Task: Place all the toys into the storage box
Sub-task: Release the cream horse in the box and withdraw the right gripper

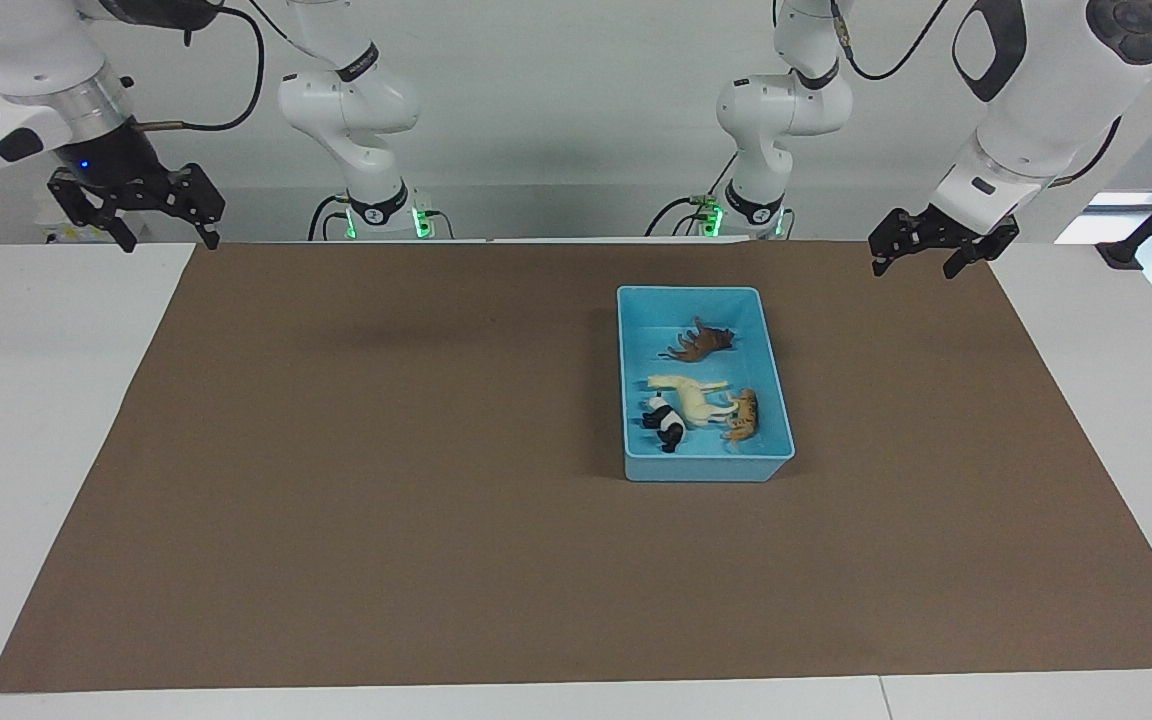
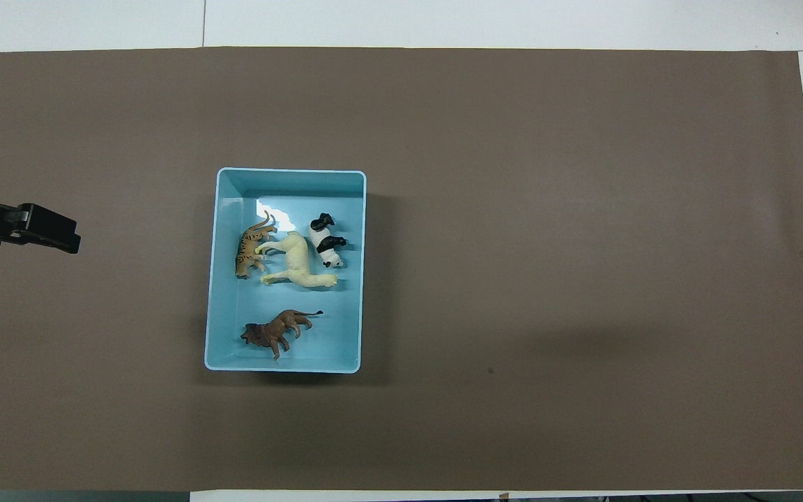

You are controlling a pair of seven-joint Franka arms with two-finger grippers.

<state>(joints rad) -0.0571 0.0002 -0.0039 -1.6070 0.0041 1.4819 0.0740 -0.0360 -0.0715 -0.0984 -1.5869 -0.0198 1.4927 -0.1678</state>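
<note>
**All four toys lying in the storage box**

Hanging raised over the brown mat's (image 1: 386, 520) edge at the left arm's end of the table: left gripper (image 1: 924, 256), fingers spread wide, holding nothing. Hanging high over the table corner at the right arm's end: right gripper (image 1: 134, 212), jaws likewise wide and empty. Sitting on the mat well apart from both grippers, closer to the left one: light blue storage box (image 2: 215, 279). Lying inside it: tiger (image 2: 249, 248), cream horse (image 2: 296, 263) and panda (image 2: 325, 242) touching or nearly so in a row, brown animal (image 2: 277, 331) apart from them, nearer the robots.
</note>
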